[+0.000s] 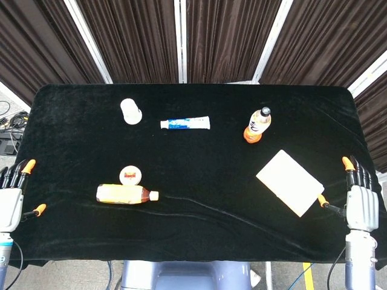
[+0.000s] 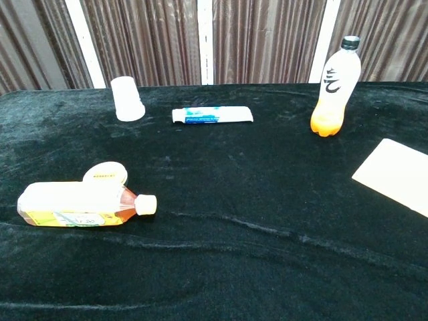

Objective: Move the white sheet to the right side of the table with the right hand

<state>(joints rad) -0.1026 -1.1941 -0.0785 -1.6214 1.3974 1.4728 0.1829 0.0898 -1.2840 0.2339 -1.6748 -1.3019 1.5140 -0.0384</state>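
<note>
The white sheet [image 1: 289, 182] lies flat on the black table [image 1: 199, 157] at its right side, and the chest view shows it at the right border [image 2: 398, 176]. My right hand [image 1: 361, 203] hangs just off the table's right front edge, fingers straight and apart, holding nothing. Its orange thumb tip points at the sheet's near right corner with a small gap between them. At the left front edge my left hand [image 1: 12, 198] is also spread and empty. Neither hand shows in the chest view.
An upright orange drink bottle [image 1: 257, 125] stands just behind the sheet. A toothpaste tube [image 1: 185, 123] and an upturned white cup [image 1: 130, 111] lie at the back. A tea bottle on its side [image 1: 125, 194] and a small round tin [image 1: 130, 175] are front left.
</note>
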